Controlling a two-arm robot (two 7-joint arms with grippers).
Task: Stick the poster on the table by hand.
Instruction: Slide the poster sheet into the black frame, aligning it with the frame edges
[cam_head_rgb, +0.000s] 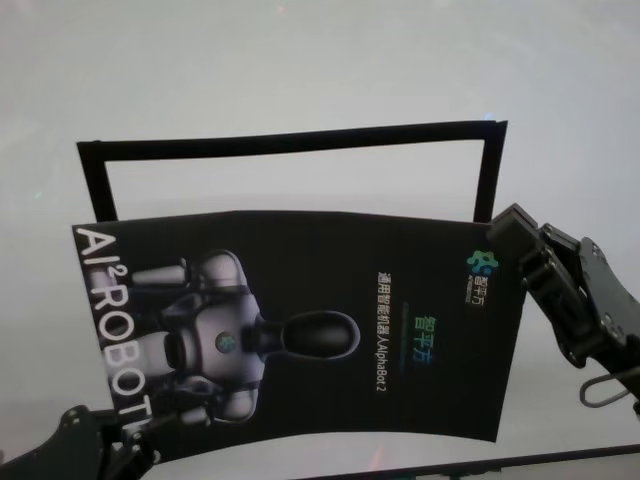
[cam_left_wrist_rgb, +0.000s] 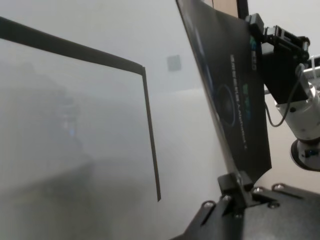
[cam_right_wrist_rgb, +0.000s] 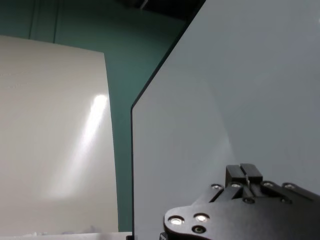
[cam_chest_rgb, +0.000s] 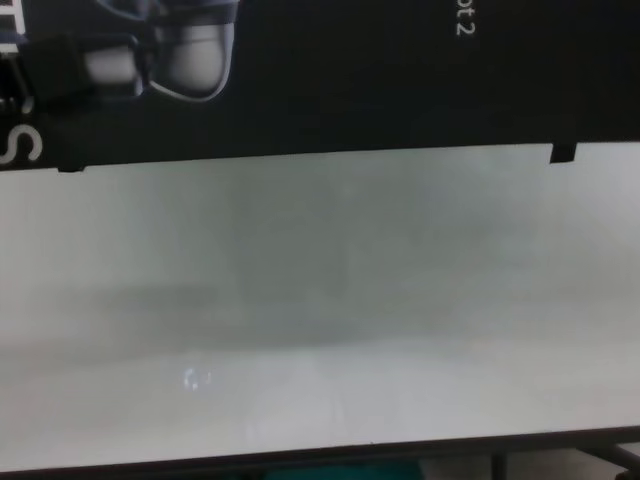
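I've got the poster (cam_head_rgb: 300, 325) held up off the table (cam_head_rgb: 300, 80) between both arms, sagging a bit in the middle, print facing my head camera. It fills the centre and 6–9 o'clock part of the head view: white-grey robot graphic at 8 o'clock, big white letters running down the 9 o'clock edge, small "AlphaBot 2" text near centre.

Right gripper (cam_head_rgb: 512, 238) sits at 3 o'clock in the head view, fingers pinched together on the poster's far right corner; from the left wrist camera the same gripper (cam_left_wrist_rgb: 257, 30) shows clamped at that corner of the sheet. In the right wrist view the fingertips (cam_right_wrist_rgb: 243, 172) are closed tight with the white tabletop filling the right part of the frame.

Left gripper (cam_head_rgb: 105, 435) is at 7 o'clock in the head view, under the poster's near left corner. The left wrist view shows its fingers (cam_left_wrist_rgb: 231, 186) pressed on the sheet's edge, so it's gripping too.

On the table beyond the poster, at 12 o'clock, black tape strips (cam_head_rgb: 290, 142) form a three-sided frame, flat on the white top. The poster's lower edge hangs above the table in the chest view (cam_chest_rgb: 320, 100), tabletop (cam_chest_rgb: 320, 320) bare white below it.
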